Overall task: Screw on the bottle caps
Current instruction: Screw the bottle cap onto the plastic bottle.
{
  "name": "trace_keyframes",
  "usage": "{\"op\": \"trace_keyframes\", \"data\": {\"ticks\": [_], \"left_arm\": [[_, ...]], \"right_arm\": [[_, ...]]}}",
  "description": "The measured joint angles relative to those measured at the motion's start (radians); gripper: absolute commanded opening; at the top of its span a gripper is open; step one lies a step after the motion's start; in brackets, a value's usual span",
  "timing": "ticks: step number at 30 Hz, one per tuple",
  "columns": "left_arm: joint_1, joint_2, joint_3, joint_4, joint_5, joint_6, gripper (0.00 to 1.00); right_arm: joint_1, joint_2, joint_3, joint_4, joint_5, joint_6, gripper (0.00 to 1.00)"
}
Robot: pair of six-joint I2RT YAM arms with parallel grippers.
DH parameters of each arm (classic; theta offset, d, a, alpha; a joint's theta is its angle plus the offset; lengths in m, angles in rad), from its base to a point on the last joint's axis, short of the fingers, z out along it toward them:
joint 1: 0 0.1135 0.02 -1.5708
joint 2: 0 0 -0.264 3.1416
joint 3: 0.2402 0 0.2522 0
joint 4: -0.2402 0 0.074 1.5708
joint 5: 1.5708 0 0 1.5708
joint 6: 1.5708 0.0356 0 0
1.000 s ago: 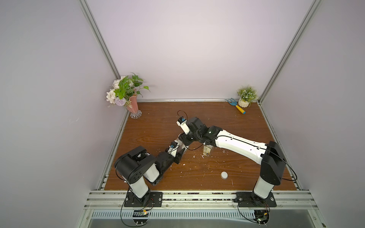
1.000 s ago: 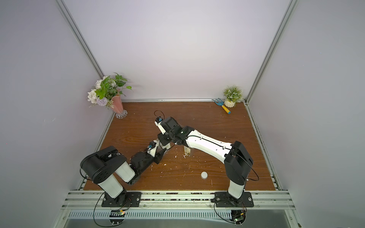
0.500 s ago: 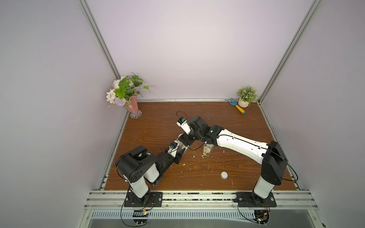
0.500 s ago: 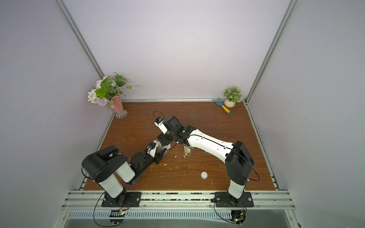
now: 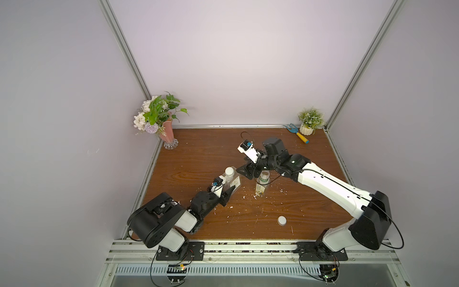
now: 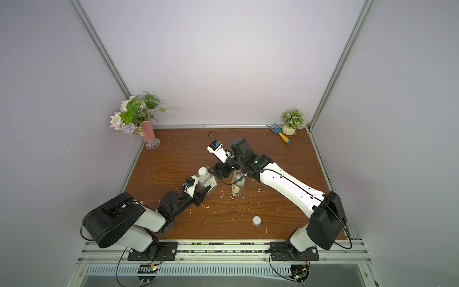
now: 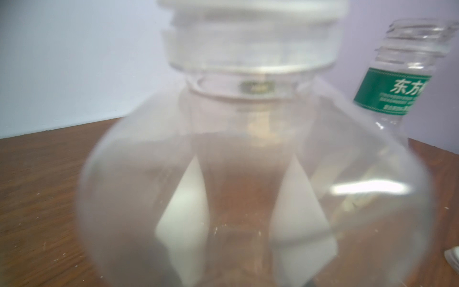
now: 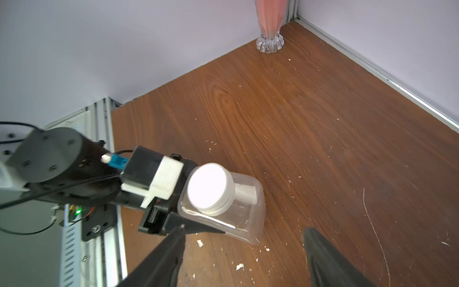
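Squeezing the squarish clear plastic bottle (image 8: 248,201) with its round white cap (image 8: 210,186) in the left claw (image 5: 229,190), holding the right claw (image 8: 244,229) open and empty beside it.

At the upper right of the left wrist view, the green label band (image 7: 393,95) on the round bottle (image 7: 419,47) reads "东方" in white; the smaller print beneath is too blurred to read.

We find the brown wooden tabletop (image 5: 198,154) free from 9 to 11 o'clock but for the pink flower vase. At centre, the squarish clear plastic bottle with white cap (image 5: 234,182), clamped by the left gripper (image 5: 227,189), and the slim round green-labelled open bottle (image 5: 262,187) stand near together. The right gripper (image 5: 248,174), jaws apart, hangs at that gap. A white round cap (image 5: 282,220) lies at 5 o'clock.
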Motion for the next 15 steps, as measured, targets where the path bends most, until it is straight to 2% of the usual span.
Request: {"op": "trace_keyframes", "data": {"ticks": [6, 13, 15], "left_arm": [[0.000, -0.155, 0.044, -0.157, 0.087, -0.031, 0.26], [-0.005, -0.349, 0.154, -0.456, 0.179, -0.034, 0.26], [-0.006, -0.400, 0.207, -0.574, 0.200, -0.016, 0.22]], "right_arm": [[-0.105, -0.024, 0.023, -0.029, -0.237, -0.040, 0.83], [-0.124, -0.005, 0.042, -0.057, -0.349, -0.087, 0.84], [-0.123, -0.005, 0.042, -0.056, -0.369, -0.096, 0.84]]}}
